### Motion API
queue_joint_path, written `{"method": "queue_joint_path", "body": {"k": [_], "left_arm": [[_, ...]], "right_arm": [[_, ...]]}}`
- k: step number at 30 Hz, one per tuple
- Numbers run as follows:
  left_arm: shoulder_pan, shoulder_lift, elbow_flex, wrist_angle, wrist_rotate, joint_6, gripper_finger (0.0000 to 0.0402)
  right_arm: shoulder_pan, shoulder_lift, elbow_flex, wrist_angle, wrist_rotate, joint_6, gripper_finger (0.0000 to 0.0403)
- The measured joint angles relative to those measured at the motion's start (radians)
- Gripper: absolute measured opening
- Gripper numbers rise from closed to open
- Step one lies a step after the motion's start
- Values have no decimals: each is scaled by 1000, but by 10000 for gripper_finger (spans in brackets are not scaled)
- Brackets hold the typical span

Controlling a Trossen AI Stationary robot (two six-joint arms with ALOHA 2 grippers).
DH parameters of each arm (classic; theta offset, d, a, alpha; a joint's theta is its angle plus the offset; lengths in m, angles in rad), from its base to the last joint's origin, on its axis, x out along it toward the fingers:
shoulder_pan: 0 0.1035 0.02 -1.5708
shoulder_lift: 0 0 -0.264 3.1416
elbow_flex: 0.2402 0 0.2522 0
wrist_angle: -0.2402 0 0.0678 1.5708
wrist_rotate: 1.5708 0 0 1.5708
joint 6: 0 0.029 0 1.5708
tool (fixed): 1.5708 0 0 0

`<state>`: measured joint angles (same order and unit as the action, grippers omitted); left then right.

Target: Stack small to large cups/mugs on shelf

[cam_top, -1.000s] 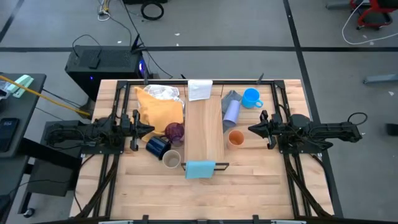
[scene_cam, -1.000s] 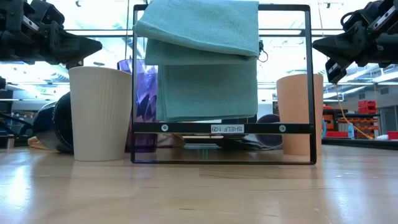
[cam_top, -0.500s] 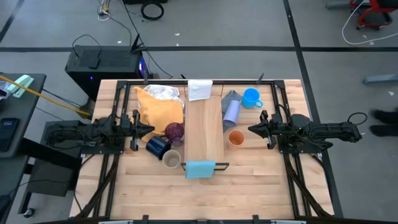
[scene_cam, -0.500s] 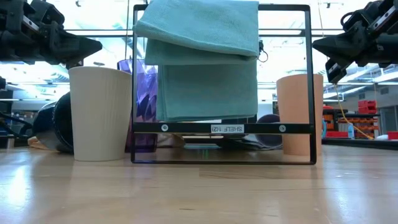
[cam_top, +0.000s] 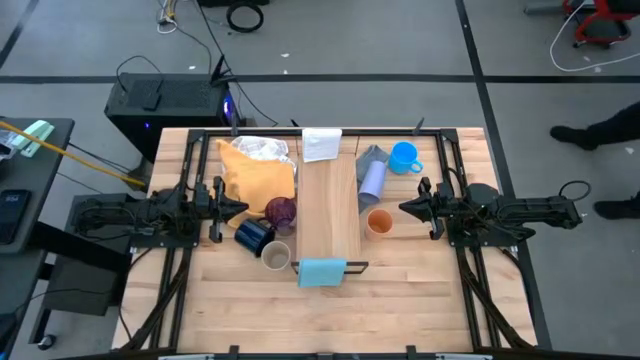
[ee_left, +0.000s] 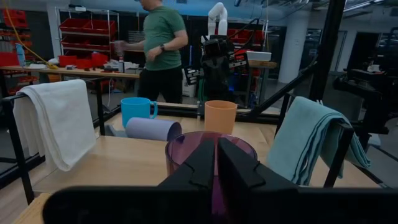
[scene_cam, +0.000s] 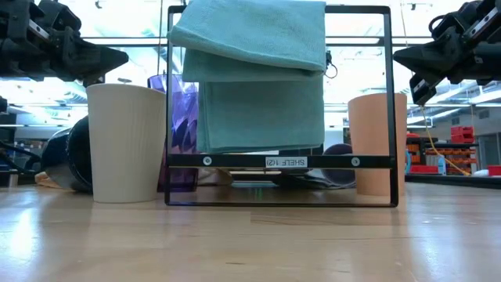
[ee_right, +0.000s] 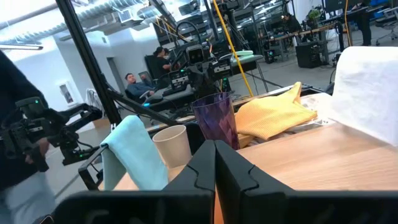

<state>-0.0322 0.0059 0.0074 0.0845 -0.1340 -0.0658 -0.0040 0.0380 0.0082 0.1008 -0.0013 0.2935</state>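
Note:
The shelf [cam_top: 329,210] is a pale plank down the table's middle, with a white cloth [cam_top: 321,143] at its far end and a light-blue cloth [cam_top: 321,271] at its near end. Left of it stand the purple tumbler [cam_top: 281,212] and the beige cup [cam_top: 276,257]; the navy mug [cam_top: 254,236] lies on its side. To its right the orange cup [cam_top: 379,222] and the bright blue mug [cam_top: 404,157] stand upright, and the lavender cup [cam_top: 372,180] lies on its side. My left gripper [cam_top: 243,208] hovers shut left of the tumbler. My right gripper [cam_top: 402,208] hovers shut right of the orange cup.
A yellow cloth [cam_top: 258,172] lies at the far left, with a grey cloth [cam_top: 370,157] under the lavender cup's far end. A black frame [scene_cam: 278,160] carries the shelf. People stand in the room beyond the table [ee_left: 160,50]. Bare tabletop lies along the near edge [cam_top: 330,315].
Both arms have kept still and no cup has moved. A person has walked into the high view on the floor beyond the table's right edge.

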Motion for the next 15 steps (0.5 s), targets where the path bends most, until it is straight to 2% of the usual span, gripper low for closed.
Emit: {"method": "queue_joint_path", "body": {"k": [6, 15], "left_arm": [[0, 0, 0, 0, 0, 0, 36], [0, 0, 0, 0, 0, 0, 24]], "right_arm": [[0, 0, 0, 0, 0, 0, 9], [0, 0, 0, 0, 0, 0, 9]]}}
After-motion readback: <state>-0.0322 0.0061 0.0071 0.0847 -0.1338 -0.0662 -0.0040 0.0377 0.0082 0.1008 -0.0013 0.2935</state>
